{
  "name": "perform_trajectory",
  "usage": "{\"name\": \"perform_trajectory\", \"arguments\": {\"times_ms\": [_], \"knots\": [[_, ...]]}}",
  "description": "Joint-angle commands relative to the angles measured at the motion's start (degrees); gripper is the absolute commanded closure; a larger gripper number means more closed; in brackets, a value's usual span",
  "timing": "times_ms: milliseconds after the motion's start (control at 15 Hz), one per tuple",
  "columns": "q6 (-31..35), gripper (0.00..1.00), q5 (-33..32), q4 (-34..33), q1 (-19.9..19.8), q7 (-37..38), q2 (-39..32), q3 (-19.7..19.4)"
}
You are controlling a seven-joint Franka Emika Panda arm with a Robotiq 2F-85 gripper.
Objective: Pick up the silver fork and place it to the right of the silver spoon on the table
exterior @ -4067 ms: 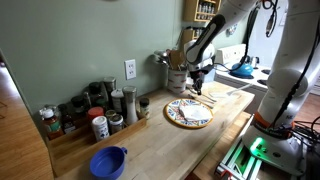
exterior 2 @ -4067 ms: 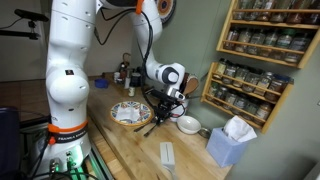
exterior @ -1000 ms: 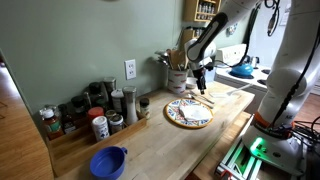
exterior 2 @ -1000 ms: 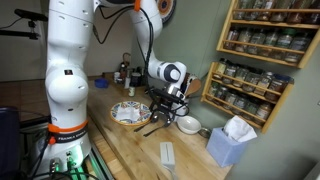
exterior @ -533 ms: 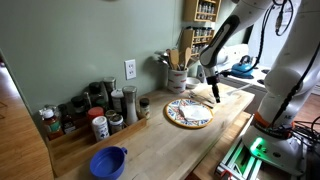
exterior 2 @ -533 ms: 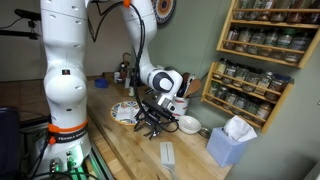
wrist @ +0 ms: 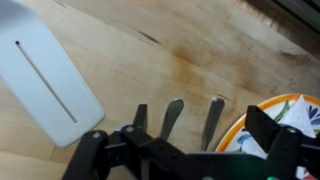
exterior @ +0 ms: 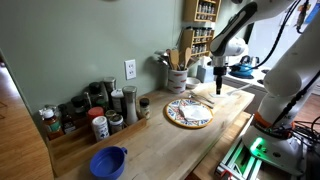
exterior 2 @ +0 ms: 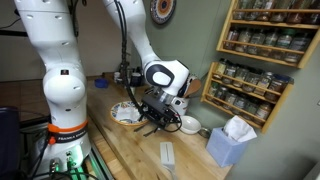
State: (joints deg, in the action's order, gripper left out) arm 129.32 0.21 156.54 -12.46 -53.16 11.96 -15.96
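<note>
In the wrist view two slim silver handles lie side by side on the table (wrist: pixel 190 50), just left of the patterned plate (wrist: pixel 292 108). Their heads are hidden under my gripper (wrist: pixel 178 130), so I cannot tell which is the silver fork (wrist: pixel 211 117) and which the silver spoon (wrist: pixel 172 116). The gripper is open and empty, its fingers spread wider than the group of handles. In both exterior views the gripper (exterior: pixel 217 88) (exterior 2: pixel 153 116) hangs low over the table beside the plate (exterior: pixel 188 112) (exterior 2: pixel 126 113).
A white spatula (wrist: pixel 45 75) (exterior 2: pixel 167 156) lies on the wood close by. A white bowl (exterior 2: pixel 188 124) and a blue tissue box (exterior 2: pixel 232 142) stand beyond. A utensil crock (exterior: pixel 177 78) and spice jars (exterior: pixel 100 110) line the wall side, with a blue bowl in front of the jars.
The arm has moved a little away from the utensil crock and risen a little. The jaws have opened and are empty.
</note>
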Motion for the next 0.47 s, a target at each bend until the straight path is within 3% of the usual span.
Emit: {"name": "perform_trajectory", "arguments": {"times_ms": [0,67,400], "knots": [[2.6,0.0,3.9,1.1,-0.1,-2.5,6.5,-2.6],[1.6,0.0,1.1,1.3,0.2,-0.7,3.7,-1.7],[1.6,0.0,1.2,1.1,0.4,-0.7,4.2,-1.9]]}}
